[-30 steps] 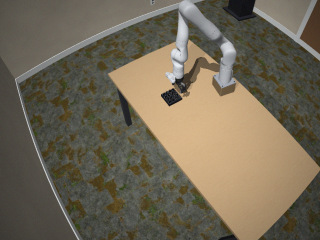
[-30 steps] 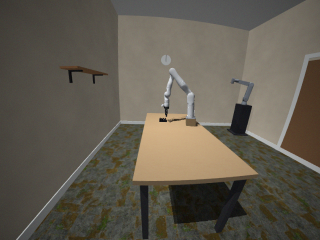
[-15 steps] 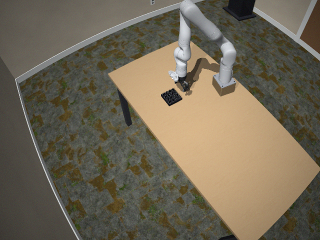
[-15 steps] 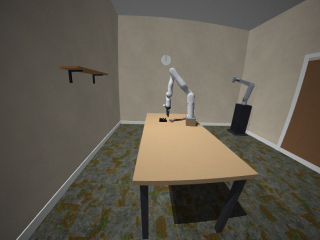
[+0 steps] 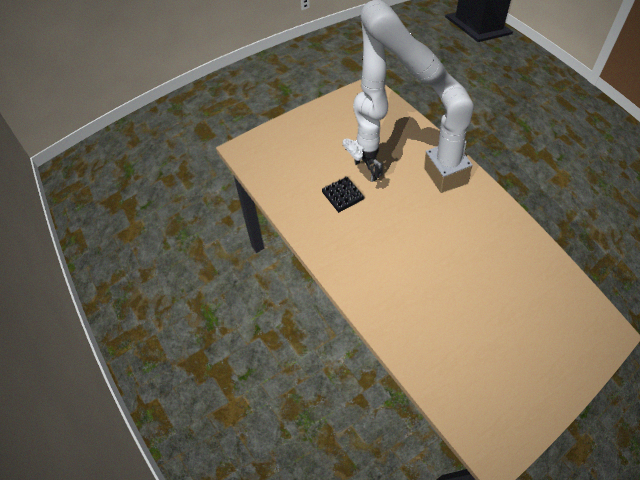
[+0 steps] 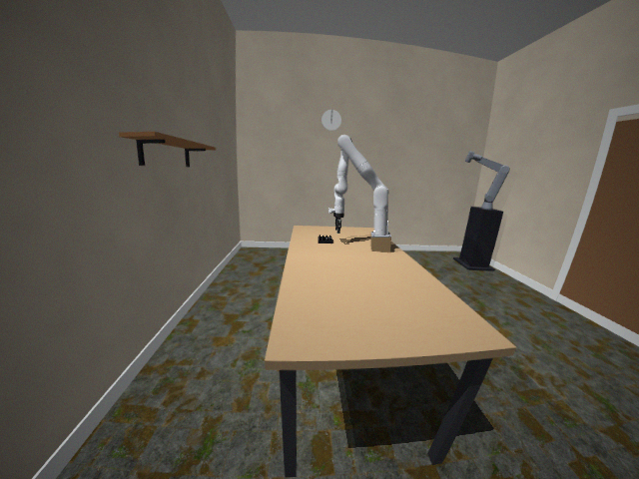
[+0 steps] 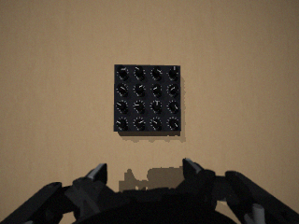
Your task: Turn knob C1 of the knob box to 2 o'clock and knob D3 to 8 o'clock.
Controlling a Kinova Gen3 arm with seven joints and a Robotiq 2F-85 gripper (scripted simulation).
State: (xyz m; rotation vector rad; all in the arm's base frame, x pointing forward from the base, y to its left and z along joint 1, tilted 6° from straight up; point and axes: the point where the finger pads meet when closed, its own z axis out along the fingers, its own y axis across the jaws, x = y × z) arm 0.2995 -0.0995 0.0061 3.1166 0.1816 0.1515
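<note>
Showing: a pale wooden table (image 5: 465,310) in a carpeted room, with one white robot arm (image 5: 413,56) mounted on a tan block (image 5: 448,178) near the table's far end.
Knob box: a small black square box (image 5: 342,193) standing flat on the table, near the arm's block and just beside the gripper's shadow.
Knobs: sixteen black knobs in a four-by-four grid, each with a white line; the printed names are too small to read in the wrist view (image 7: 148,99).
Gripper: the black gripper (image 5: 375,172) hangs above the table beside the box, fingers spread fully apart, holding nothing.
Fingertips: two grey tips (image 7: 96,172) frame the bottom of the wrist view, with the box lying ahead of them, untouched.
</note>
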